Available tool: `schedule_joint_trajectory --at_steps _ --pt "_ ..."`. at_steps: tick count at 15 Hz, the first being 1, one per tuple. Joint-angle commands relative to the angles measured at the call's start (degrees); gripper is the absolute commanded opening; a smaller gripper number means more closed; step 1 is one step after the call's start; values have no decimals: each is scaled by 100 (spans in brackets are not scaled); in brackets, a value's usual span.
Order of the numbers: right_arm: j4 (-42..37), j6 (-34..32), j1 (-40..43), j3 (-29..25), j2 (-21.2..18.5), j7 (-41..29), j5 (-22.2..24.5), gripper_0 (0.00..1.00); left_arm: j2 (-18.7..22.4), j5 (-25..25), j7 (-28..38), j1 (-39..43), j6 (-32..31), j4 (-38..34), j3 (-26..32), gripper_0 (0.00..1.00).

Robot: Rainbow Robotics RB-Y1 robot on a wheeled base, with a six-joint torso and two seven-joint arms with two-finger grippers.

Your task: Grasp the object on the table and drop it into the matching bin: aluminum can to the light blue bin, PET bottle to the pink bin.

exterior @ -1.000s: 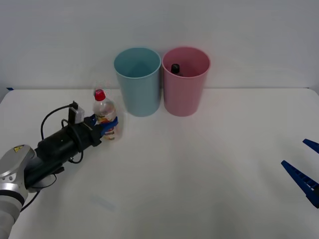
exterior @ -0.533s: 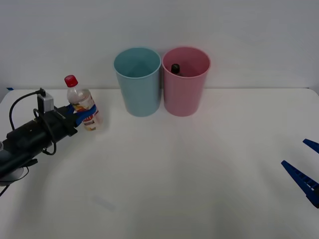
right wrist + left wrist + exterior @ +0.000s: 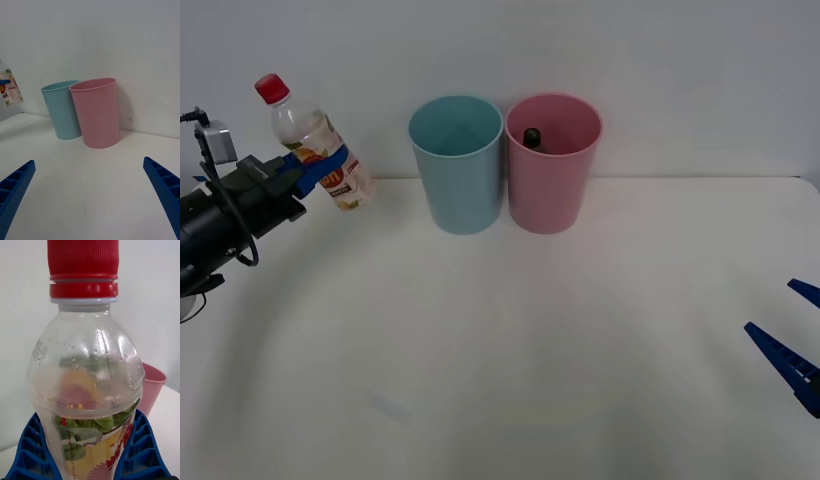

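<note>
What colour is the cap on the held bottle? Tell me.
Red, ribbed cap on the PET bottle; clearest in the left wrist view.

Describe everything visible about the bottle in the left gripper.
The PET bottle is small, clear plastic, with a ribbed red screw cap, a red collar ring and an orange-yellow label printed with green leaves. It looks empty. It hangs in the air, tilted with its cap leaning left, to the left of the light blue bin. The left gripper is clamped on its label band; nothing else touches it.

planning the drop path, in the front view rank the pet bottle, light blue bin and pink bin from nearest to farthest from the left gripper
1. PET bottle, held in the left gripper above the table's left side.
2. Light blue bin, the left bin.
3. Pink bin, right of it.
</note>
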Motion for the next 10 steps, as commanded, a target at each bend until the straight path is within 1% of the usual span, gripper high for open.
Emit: schedule_joint_trajectory --at_steps 1,4,8,10 --pt "0 0 0 0 0 0 0 100 0 -282 691 -19 36 -519 215 0" --pt "0 0 0 0 0 0 0 100 132 -282 1166 -195 1 -756 259 1" --pt "0 0 0 0 0 0 0 100 405 -230 1324 -573 -43 -756 259 4" --pt "0 0 0 0 0 0 0 100 457 -230 1403 -687 -43 -748 259 3"
